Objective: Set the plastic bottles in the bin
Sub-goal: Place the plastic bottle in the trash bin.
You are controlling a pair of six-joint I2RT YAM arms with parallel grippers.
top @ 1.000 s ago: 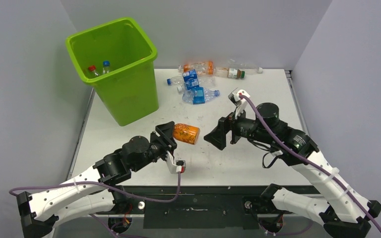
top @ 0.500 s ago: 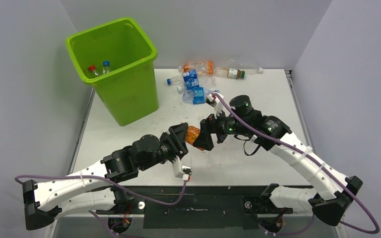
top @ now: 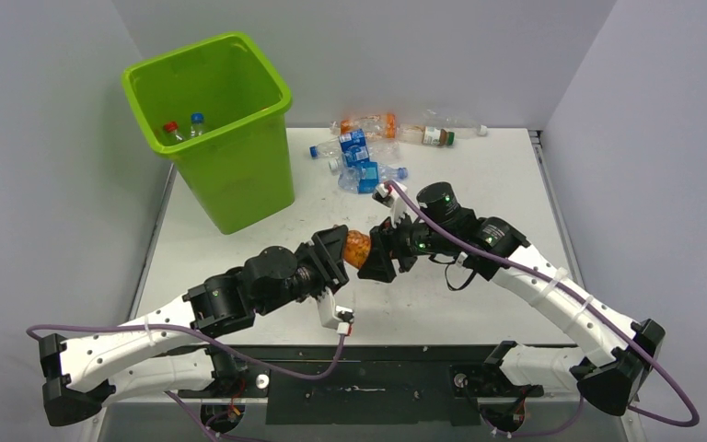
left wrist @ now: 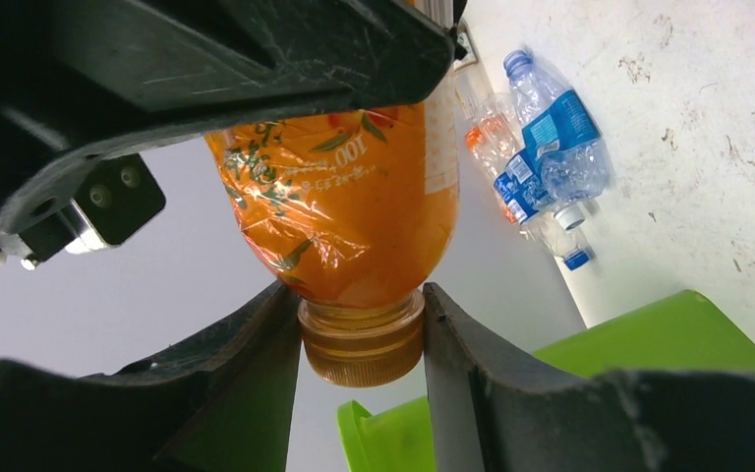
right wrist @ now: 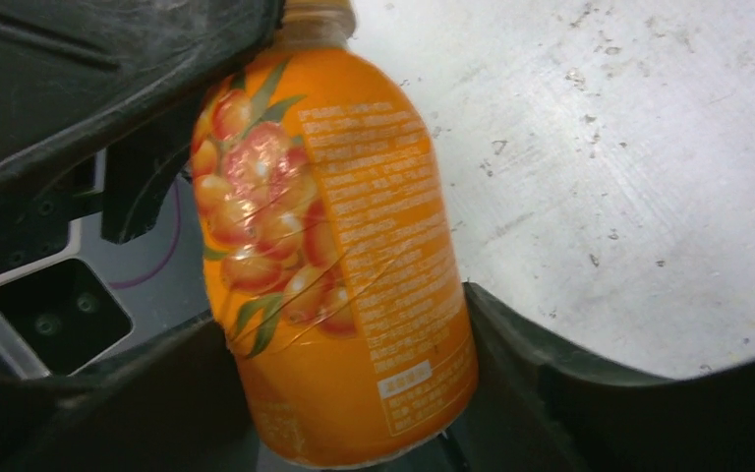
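Observation:
An orange-labelled plastic bottle [top: 357, 247] hangs above the table's middle, between both grippers. My left gripper [top: 336, 253] is shut on its orange cap [left wrist: 362, 346], with a finger pressed to each side of the neck. My right gripper [top: 375, 256] has closed around the bottle's other end, and the bottle's body [right wrist: 344, 246] fills the gap between its fingers [right wrist: 531, 354]. The lime-green bin [top: 239, 175] stands at the back left with two small bottles [top: 184, 125] inside. Several more plastic bottles [top: 364, 152] with blue and orange labels lie in a heap at the back of the table.
The white table [top: 479, 184] is scuffed. A clear bottle with a green and red label [top: 437, 135] lies at the far edge by the back wall. Grey walls close in the back and both sides. The bin's rim [left wrist: 649, 334] shows in the left wrist view.
My right arm swung left to the bottle held by my left gripper and its jaws closed around the bottle's base end. The left arm moved forward and right a little, still holding the cap.

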